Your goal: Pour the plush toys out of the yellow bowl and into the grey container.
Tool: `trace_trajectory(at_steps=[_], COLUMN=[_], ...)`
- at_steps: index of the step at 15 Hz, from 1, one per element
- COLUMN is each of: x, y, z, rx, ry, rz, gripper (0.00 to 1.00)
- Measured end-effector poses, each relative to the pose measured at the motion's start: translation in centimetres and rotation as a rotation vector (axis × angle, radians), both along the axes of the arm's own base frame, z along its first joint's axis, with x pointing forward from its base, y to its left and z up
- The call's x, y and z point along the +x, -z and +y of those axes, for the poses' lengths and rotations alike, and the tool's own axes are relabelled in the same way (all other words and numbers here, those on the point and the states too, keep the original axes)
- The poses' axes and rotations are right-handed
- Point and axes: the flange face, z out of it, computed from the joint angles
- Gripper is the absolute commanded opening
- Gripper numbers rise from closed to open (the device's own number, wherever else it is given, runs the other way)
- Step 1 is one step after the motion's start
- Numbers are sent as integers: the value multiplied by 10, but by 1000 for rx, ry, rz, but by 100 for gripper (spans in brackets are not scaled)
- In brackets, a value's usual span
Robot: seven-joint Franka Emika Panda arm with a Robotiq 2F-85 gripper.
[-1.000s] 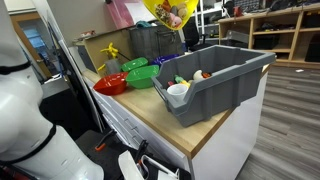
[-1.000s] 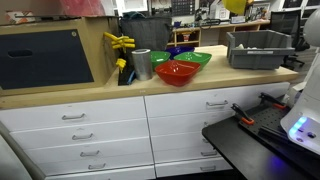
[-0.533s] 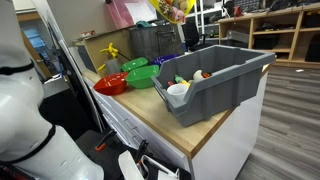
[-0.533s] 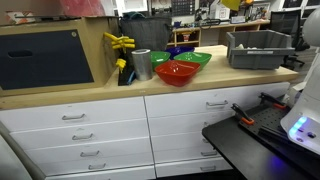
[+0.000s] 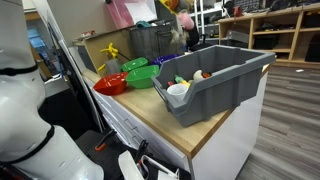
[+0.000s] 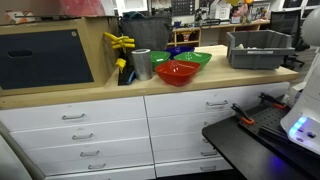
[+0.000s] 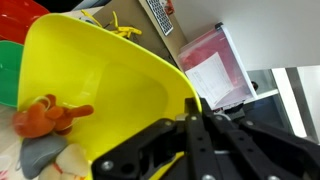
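In the wrist view my gripper [image 7: 192, 110] is shut on the rim of the yellow bowl [image 7: 100, 75], which is tilted. Plush toys lie in it: an orange one [image 7: 45, 115] and grey-white ones [image 7: 45, 155]. In both exterior views the bowl is high in the air at the top edge of the frame [image 5: 168, 4] [image 6: 238, 3], above the counter. The grey container [image 5: 225, 80] [image 6: 262, 50] stands on the counter below and to the side. A few small coloured toys [image 5: 201, 74] lie inside it.
A white cup [image 5: 178, 91] sits at the container's low front. A red bowl [image 5: 110, 85] [image 6: 178, 72] and green bowls [image 5: 143, 76] [image 6: 192, 58] stand on the counter with a metal cup [image 6: 141, 64]. A dark wire basket [image 5: 150, 42] stands behind.
The yellow bowl with the toys has risen and now sits almost out of the top of both exterior views. The container and other bowls have not moved.
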Motion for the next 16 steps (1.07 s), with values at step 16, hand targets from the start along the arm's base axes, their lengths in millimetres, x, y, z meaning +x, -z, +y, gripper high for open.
trace_trajectory(at_steps=[16], x=[33], y=[-10], z=[23], rx=[-141], ry=[-81], rz=[52], gripper=[1])
